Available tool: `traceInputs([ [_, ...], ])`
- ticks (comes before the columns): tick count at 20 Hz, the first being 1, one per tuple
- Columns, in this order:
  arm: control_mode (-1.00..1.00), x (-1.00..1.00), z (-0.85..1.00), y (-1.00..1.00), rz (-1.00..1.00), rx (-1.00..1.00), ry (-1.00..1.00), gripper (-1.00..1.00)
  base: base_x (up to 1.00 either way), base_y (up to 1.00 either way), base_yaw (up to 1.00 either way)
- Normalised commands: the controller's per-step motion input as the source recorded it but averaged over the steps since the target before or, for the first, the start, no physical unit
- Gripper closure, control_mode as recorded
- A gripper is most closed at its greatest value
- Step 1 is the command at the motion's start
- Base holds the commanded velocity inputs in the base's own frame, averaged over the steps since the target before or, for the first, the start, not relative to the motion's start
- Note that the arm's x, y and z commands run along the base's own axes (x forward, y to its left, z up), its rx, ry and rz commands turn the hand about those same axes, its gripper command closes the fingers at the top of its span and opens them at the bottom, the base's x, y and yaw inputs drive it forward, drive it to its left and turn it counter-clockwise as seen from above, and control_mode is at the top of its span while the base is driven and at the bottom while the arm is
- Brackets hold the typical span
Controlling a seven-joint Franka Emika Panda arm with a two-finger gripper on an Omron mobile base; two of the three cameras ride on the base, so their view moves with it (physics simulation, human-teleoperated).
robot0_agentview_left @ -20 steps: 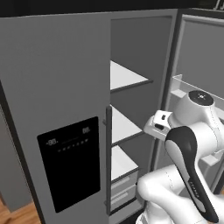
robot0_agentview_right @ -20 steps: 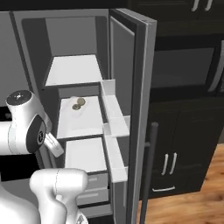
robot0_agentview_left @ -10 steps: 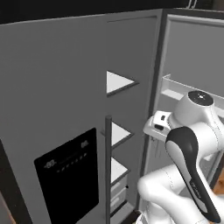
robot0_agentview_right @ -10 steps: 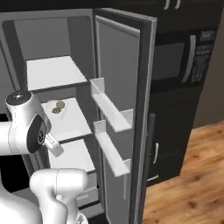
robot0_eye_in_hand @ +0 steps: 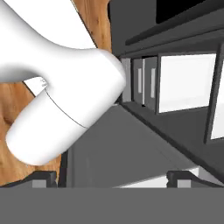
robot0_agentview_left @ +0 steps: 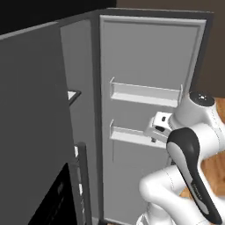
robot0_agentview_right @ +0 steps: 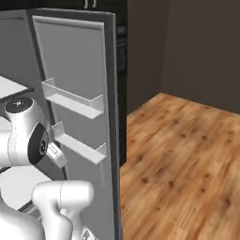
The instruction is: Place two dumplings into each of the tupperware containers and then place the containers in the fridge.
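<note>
The fridge (robot0_agentview_left: 145, 52) stands open, and its right door faces me with two white door shelves, an upper one (robot0_agentview_left: 145, 94) and a lower one (robot0_agentview_left: 132, 136). In the right base view the same door (robot0_agentview_right: 75, 56) is on the left, with white inner shelves (robot0_agentview_right: 11, 86) behind my arm. My hand (robot0_agentview_left: 158, 126) is folded back close to the arm, level with the lower door shelf. My gripper (robot0_eye_in_hand: 111, 178) is open with nothing between its fingertips (robot0_eye_in_hand: 43, 178). The dumplings and the tupperware containers are out of view.
The fridge's left door with its black dispenser panel (robot0_agentview_left: 52, 204) fills the near left. Wooden floor (robot0_agentview_right: 187, 154) stretches to the right, up to a dark wall (robot0_agentview_right: 197, 42). A strip of the black cabinet (robot0_agentview_right: 122, 51) shows past the door's edge.
The whole picture has swung: the base has turned right, so the fridge interior has slid off to the left and the floor has come in. The arm keeps its folded pose, with the gripper still open.
</note>
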Motion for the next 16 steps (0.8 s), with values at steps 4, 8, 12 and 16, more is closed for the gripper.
traceInputs([
  [4, 1.0, 0.0, 0.0, 0.0, 0.0, 0.0, 0.0, -1.0, -0.52, -0.34, -0.69],
  [8, 1.0, 0.0, 0.0, 0.0, 0.0, 0.0, 0.0, -1.0, -0.47, -0.92, -0.48],
  [12, 1.0, 0.0, 0.0, 0.0, 0.0, 0.0, 0.0, -1.0, 0.11, -0.99, -0.45],
  [16, 1.0, 0.0, 0.0, 0.0, 0.0, 0.0, 0.0, -1.0, 0.56, -0.76, -0.45],
])
